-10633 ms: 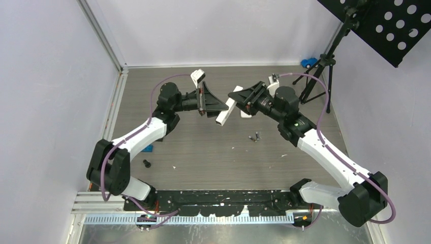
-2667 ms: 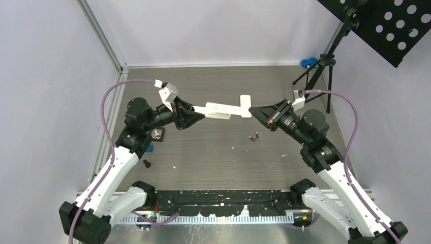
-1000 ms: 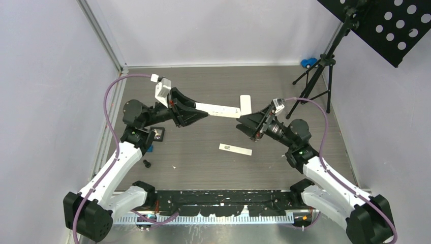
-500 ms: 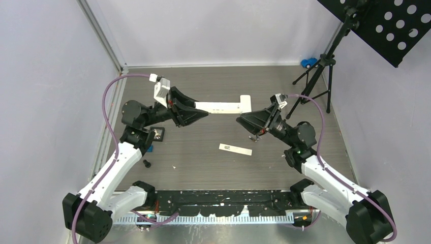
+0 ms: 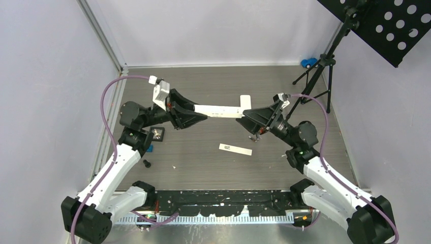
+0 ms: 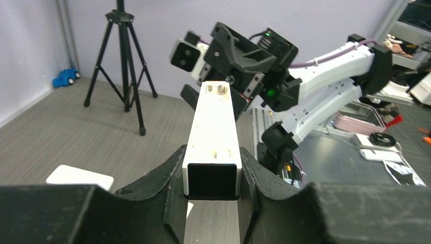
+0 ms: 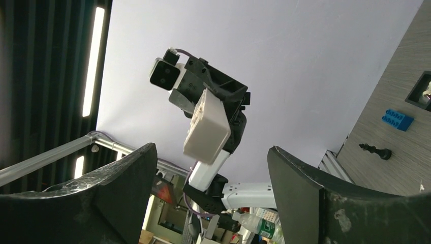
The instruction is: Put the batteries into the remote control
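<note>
White remote, top view: the remote (image 5: pixel 218 111) hangs level in the air above the middle of the tabletop (image 5: pixel 203 168), a bit toward the far edge. The left gripper (image 5: pixel 202 115) is clamped on one end. My guess is it's held out like that so the other arm can get at the free end.
Right gripper, top view: the right gripper (image 5: pixel 247 122) sits right at that free end, fingers apart, carrying nothing.
Batteries, top view: the batteries (image 5: pixel 252 138) lie on the tabletop right of centre, just under the right gripper and half hidden by it. None loaded yet, far as I can tell.
Strip, top view: a thin white strip (image 5: pixel 235 149) lies flat near the tabletop's centre. Looks like the battery cover, parked out of the way.
Left wrist view: the remote is squeezed between the left fingers (image 6: pixel 167 183) and points straight at the right gripper. Two small metal contacts (image 6: pixel 216 89) show at its far end.
Right wrist view: the right fingers (image 7: pixel 297 178) stand wide. The remote shows end-on between them but well off, not touching.
Changed: half a second back the right gripper was a little further from the remote's end, and now it has closed in. A few seconds back the strip wasn't on the tabletop at all. The batteries haven't budged.
</note>
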Motion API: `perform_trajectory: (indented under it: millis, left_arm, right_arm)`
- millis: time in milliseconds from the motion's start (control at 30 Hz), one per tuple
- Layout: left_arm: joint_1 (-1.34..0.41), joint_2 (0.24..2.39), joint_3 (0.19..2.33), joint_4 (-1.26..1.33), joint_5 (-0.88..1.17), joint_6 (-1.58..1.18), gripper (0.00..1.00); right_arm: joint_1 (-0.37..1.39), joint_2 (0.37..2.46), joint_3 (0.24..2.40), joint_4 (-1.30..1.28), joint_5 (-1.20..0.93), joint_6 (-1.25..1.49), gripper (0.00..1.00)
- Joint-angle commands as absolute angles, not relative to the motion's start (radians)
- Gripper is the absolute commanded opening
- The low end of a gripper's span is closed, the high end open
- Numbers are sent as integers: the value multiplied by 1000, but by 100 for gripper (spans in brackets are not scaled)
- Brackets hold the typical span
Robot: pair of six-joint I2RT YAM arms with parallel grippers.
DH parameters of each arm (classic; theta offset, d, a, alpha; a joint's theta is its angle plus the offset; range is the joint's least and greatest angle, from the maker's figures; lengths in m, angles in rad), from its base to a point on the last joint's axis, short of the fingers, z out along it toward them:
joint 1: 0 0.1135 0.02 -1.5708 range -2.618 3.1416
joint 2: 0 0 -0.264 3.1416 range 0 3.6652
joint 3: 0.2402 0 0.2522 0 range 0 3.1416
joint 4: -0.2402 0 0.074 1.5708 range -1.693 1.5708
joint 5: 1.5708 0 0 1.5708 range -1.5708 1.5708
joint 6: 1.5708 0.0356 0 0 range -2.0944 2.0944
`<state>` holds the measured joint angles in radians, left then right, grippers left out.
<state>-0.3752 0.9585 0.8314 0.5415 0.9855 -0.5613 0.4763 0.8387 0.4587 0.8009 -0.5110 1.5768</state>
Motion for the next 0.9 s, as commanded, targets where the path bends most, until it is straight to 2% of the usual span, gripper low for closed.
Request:
perform_trajectory:
  millis: [0,400,567,633,667,767,867]
  left_arm:
    - [-377,966,840,669,1114,-586,0]
    - [-379,948,836,695,1121,-602,0]
    - [-379,936,834,690,1131,-595,0]
    - [-379,929,829,690,1133,-589,0]
    - [-379,924,826,689,1133,-585,0]
    - [-379,908,822,679,1136,-571,0]
    - [-379,901,825,665,1143,-561,0]
  right_arm:
    - [492,872,518,841,-514,1593,84]
    - [637,969,618,870,-601,1605,61]
    - [657,975,610,882,-569,1594,41]
    - [657,969,602,870,-544,1579,38]
    - [657,968,599,862,-534,1572,39]
    - [657,965,585,878,-505,1572,63]
    - [657,958,573,896,-478,1579,72]
